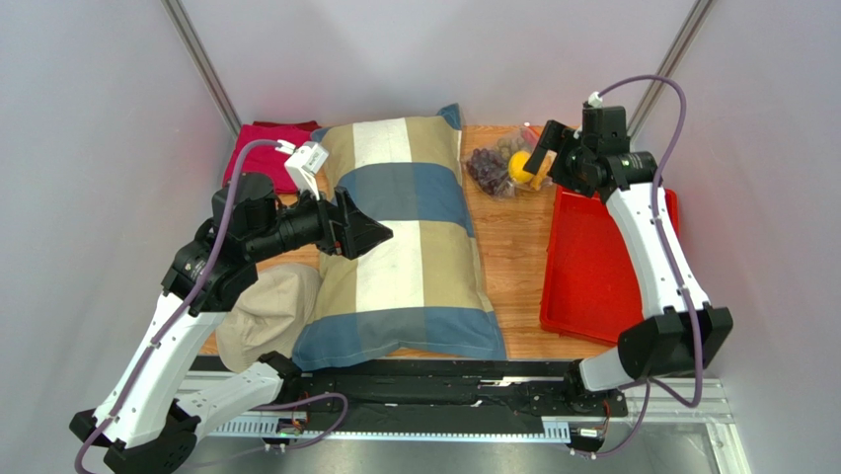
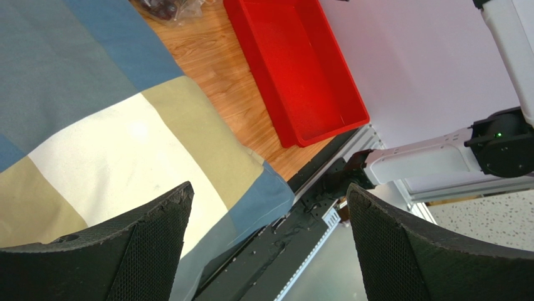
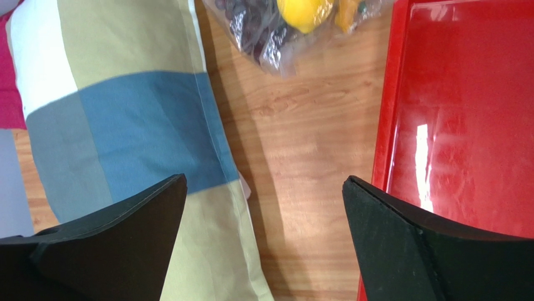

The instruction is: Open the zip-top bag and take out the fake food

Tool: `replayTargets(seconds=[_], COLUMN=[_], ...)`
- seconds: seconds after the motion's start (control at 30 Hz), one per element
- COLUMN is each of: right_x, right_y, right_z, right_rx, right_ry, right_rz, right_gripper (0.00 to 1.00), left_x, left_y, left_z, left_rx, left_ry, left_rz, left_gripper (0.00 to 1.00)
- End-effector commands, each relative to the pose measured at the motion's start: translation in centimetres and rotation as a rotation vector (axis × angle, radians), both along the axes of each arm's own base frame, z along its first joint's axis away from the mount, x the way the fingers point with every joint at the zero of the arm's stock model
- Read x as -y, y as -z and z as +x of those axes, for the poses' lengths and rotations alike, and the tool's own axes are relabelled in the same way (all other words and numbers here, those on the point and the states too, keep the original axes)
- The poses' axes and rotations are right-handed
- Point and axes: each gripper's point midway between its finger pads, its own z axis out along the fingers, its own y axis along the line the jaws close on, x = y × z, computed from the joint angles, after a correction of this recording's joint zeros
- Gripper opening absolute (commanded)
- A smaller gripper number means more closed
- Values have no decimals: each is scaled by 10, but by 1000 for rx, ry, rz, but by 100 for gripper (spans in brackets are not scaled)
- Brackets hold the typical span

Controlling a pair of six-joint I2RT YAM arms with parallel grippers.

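The zip-top bag (image 1: 503,161) lies closed on the wooden table at the back, between the pillow and the red tray. It is clear and crinkly. Inside it I see the fake food: a dark purple grape bunch (image 1: 485,169), a yellow lemon (image 1: 519,166) and orange bits. The bag also shows at the top of the right wrist view (image 3: 276,44), with the lemon (image 3: 304,9). My right gripper (image 1: 539,161) hovers open and empty at the bag's right side (image 3: 263,182). My left gripper (image 1: 379,235) is open and empty above the pillow (image 2: 269,188).
A large checked pillow (image 1: 405,237) fills the middle of the table. A red tray (image 1: 592,267) sits at the right. A magenta cloth (image 1: 259,148) lies at the back left and a beige cloth (image 1: 267,311) at the front left. Bare wood (image 1: 508,247) runs between pillow and tray.
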Motion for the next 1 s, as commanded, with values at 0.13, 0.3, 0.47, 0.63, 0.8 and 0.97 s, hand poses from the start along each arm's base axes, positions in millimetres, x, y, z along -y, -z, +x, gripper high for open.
replayTargets(seconds=[0.13, 0.3, 0.47, 0.63, 0.8, 0.97], right_x=[-9, -1, -18, -26, -20, -17], right_y=[-7, 12, 55, 89, 112, 135], right_z=[68, 94, 102, 105, 116, 135], right_rx=[84, 15, -126, -191, -200, -201], right_ry=[28, 179, 249, 321, 403, 399], right_rz=[11, 25, 24, 71, 64, 65], right_gripper=[100, 99, 100, 100, 100, 100], left_x=[-5, -6, -7, 6, 17, 8], left_y=[9, 27, 47, 42, 39, 51], left_z=[1, 11, 31, 42, 53, 60], left_rx=[-59, -97, -126, -117, -50, -6], left_ry=[-48, -87, -114, -97, -40, 9], left_rz=[-1, 45, 155, 117, 137, 303], left_gripper=[93, 91, 87, 85, 85, 85])
